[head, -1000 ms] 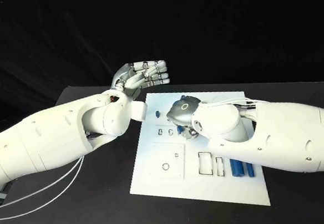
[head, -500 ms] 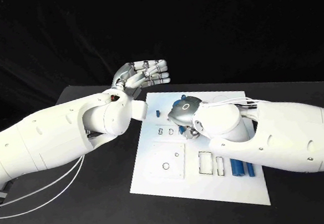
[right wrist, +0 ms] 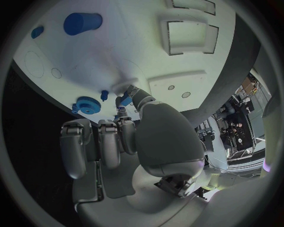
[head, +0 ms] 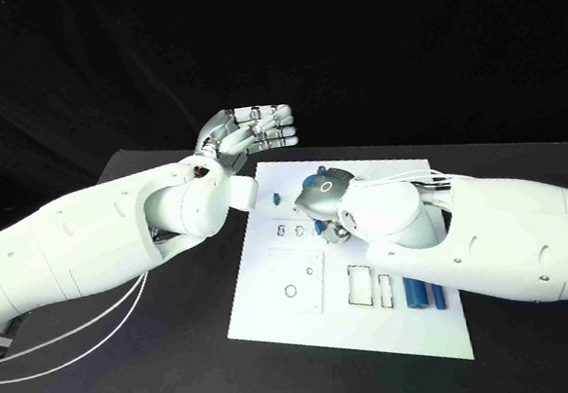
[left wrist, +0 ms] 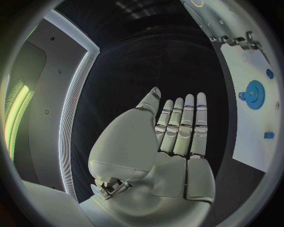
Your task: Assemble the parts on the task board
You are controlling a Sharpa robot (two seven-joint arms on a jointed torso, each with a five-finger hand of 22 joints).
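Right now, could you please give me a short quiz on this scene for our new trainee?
1. True or false: the left hand holds a part.
2. Which hand reaches over the task board?
3. What lies on the board next to the small blue part that the right hand pinches? A) a blue gear B) a red screw C) a yellow ring

Key: 1 false; 2 the right hand; 3 A.
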